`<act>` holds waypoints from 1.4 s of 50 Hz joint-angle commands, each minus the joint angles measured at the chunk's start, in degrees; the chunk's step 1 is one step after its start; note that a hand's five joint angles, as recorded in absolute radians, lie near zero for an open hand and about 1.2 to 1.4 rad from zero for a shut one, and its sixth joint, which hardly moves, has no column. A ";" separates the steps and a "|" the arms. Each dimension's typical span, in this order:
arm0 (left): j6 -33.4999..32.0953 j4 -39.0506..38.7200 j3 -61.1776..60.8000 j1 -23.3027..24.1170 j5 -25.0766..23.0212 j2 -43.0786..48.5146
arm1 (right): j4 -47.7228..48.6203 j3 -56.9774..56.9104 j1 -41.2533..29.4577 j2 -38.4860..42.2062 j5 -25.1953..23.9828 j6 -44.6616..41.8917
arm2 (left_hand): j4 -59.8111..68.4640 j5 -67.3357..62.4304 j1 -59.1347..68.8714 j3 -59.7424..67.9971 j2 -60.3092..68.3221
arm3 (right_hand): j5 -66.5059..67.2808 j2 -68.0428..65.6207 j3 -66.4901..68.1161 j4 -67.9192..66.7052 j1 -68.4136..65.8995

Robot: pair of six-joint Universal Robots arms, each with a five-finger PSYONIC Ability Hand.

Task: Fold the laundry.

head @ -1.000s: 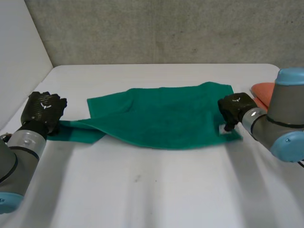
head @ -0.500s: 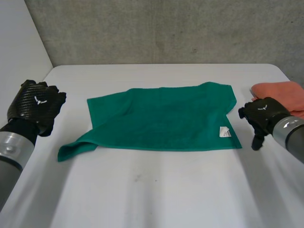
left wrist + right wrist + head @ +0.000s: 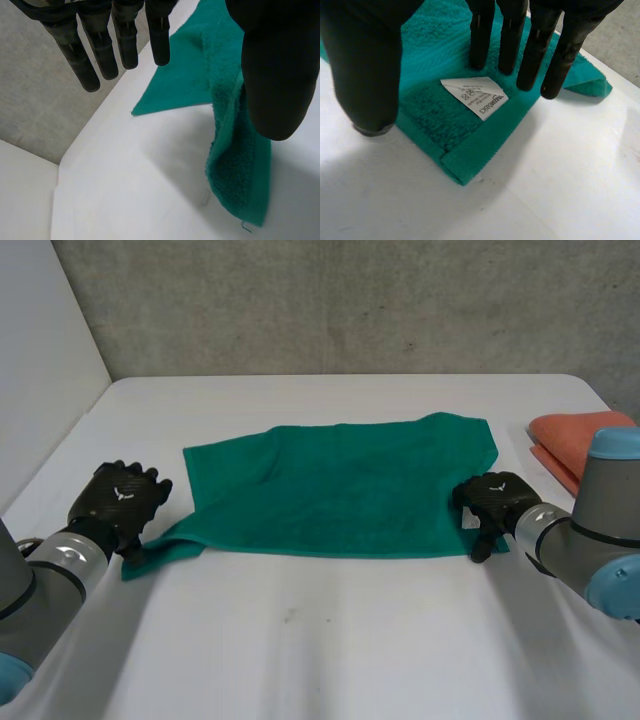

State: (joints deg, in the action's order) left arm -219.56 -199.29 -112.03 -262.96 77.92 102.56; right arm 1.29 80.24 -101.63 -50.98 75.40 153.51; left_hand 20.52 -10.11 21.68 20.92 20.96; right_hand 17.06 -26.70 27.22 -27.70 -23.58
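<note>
1. At the green towel's (image 3: 340, 490) near-left corner, the left hand (image 3: 122, 502) sits over a narrow tongue of cloth that trails out from the main sheet. In its wrist view the fingers (image 3: 125, 40) hang straight and the thumb (image 3: 275, 60) stands well apart from them. The gap is wide and the hand holds nothing. Whether the thumb touches the cloth (image 3: 235, 165) below it, I cannot tell.
2. Across the middle, the towel lies spread on the white table (image 3: 320, 640), mostly flat. Its left edge slants down to the rumpled tongue.
3. At the towel's near-right corner, a white label (image 3: 476, 96) lies face up on the cloth (image 3: 427, 117). The right hand (image 3: 495, 502) is down at this corner. Its fingers (image 3: 535, 45) are straight, with their tips just past the label. Its thumb (image 3: 365, 60) is on the label's other side, at the towel's edge. The spread is wide and nothing is pinched.
4. Right of the towel, apart from it, a folded orange cloth (image 3: 570, 435) rests near the table's edge.
</note>
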 commanded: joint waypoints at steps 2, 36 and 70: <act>0.27 -0.04 -0.21 -0.72 -0.05 0.45 | 0.47 -2.11 0.03 3.07 0.09 -2.07 | 1.64 -2.04 0.48 1.24 1.20 | 14.80 -15.16 14.64 -14.16 -18.29; 1.94 0.22 0.32 -0.80 -0.05 2.21 | 1.43 -12.04 -0.67 8.35 0.27 -1.55 | 2.99 -3.39 1.82 2.59 2.55 | 27.92 -28.28 27.76 -27.28 -31.40; 1.85 0.92 -0.73 -0.80 0.04 2.56 | -3.04 -10.11 -0.06 2.03 1.24 -1.90 | 2.48 -2.89 1.32 2.08 2.04 | 52.94 -53.30 52.78 -52.30 -56.42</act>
State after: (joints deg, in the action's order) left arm -217.66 -198.87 -112.41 -263.76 77.96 105.11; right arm 1.64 67.86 -102.05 -43.90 76.50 151.65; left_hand 20.60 -10.29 21.68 20.92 20.96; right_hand 56.43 -67.20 67.73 -68.11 -56.43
